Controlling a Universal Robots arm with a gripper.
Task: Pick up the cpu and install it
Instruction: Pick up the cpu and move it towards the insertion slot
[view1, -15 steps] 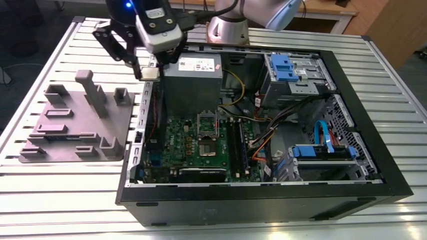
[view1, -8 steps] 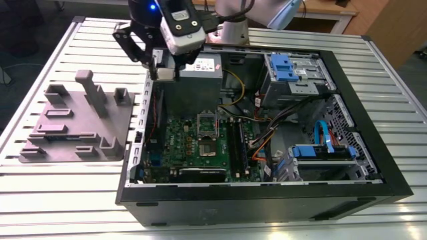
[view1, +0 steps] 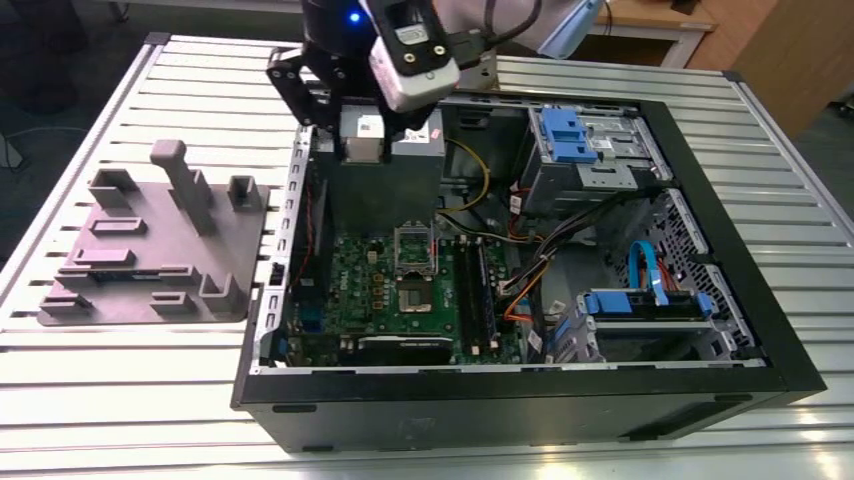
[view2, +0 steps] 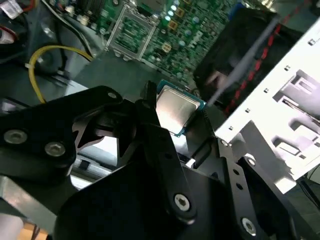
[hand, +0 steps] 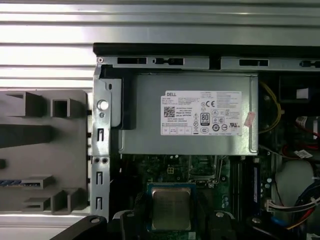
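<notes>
My gripper (view2: 176, 116) is shut on the cpu (view2: 175, 107), a small flat square chip with a silver-grey top, held by its edges between two black fingers (view2: 150, 107). In the first wrist view the cpu (hand: 171, 207) hangs above the green motherboard (hand: 165, 172), just short of the square metal socket (hand: 204, 171). In the exterior view the gripper (view1: 367, 135) hovers over the back of the open computer case, above the silver power supply (view1: 414, 150). The socket (view1: 414, 268) lies lower on the motherboard (view1: 354, 290), apart from the gripper.
A grey plastic holder tray (view1: 147, 265) with upright posts sits on the slatted table at the exterior view's left of the black case (view1: 534, 400). Inside the case are blue drive brackets (view1: 567, 135), bundled cables (view1: 534, 250) and a yellow cable (view2: 55, 52).
</notes>
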